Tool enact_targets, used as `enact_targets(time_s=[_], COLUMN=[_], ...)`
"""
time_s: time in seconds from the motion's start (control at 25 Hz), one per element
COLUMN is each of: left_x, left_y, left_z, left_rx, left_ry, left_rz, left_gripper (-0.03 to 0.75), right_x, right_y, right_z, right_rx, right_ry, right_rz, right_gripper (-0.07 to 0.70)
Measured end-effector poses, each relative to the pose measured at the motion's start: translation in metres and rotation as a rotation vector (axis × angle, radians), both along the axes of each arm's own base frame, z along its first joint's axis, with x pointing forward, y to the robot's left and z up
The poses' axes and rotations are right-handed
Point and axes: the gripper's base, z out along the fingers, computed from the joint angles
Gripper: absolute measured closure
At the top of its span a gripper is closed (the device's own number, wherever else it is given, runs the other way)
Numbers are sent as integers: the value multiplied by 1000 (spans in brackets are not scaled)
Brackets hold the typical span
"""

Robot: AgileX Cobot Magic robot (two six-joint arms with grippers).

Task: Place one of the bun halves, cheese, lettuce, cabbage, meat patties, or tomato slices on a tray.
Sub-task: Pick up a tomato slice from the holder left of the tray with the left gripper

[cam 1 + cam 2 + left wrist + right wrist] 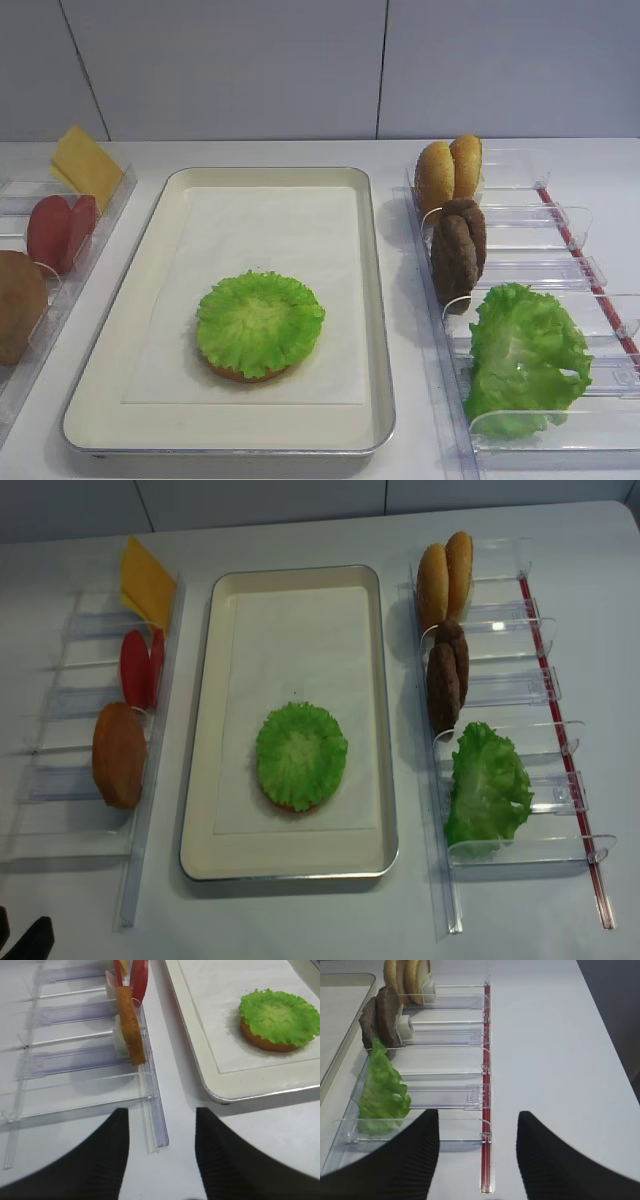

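On the cream tray a round lettuce covers a bun half. The left bin holds the cheese, the tomato slices and another bun half. Two bun halves, the meat patties and a loose lettuce leaf stand in the right bin. My left gripper is open and holds nothing, above the left bin's near end. My right gripper is open too, above the right bin's near end.
Long clear plastic bins with dividers flank the tray, the left bin and the right bin, which has a red strip along its outer side. A pale wall closes the back of the white table.
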Motion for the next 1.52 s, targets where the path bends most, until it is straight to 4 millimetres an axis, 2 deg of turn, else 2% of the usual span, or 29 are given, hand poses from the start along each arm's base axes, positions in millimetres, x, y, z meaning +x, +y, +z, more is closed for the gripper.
enact_targets(time_s=[0.72,1.0,1.08,1.2,1.32,1.52], left_x=[0,3,12,33,63,128], left_y=[0,-1,-3,-6,-10,-15], left_z=[0,0,4,20,40,65], left_rx=[-2,-66,-75,-82,-82,-44], left_ry=[0,28,91,191,256,327], left_rz=[1,33,27,25,9,-23], left_gripper=[398,398,398,398,398,398], right_x=[0,0,0,0,0,0], right_y=[0,0,0,0,0,0], right_z=[0,0,0,0,0,0], right_rx=[0,1,1,1,2,2], right_ry=[2,2,2,2,2,4], right_rz=[0,0,0,0,-1,1], right_gripper=[253,253,253,253,253,253])
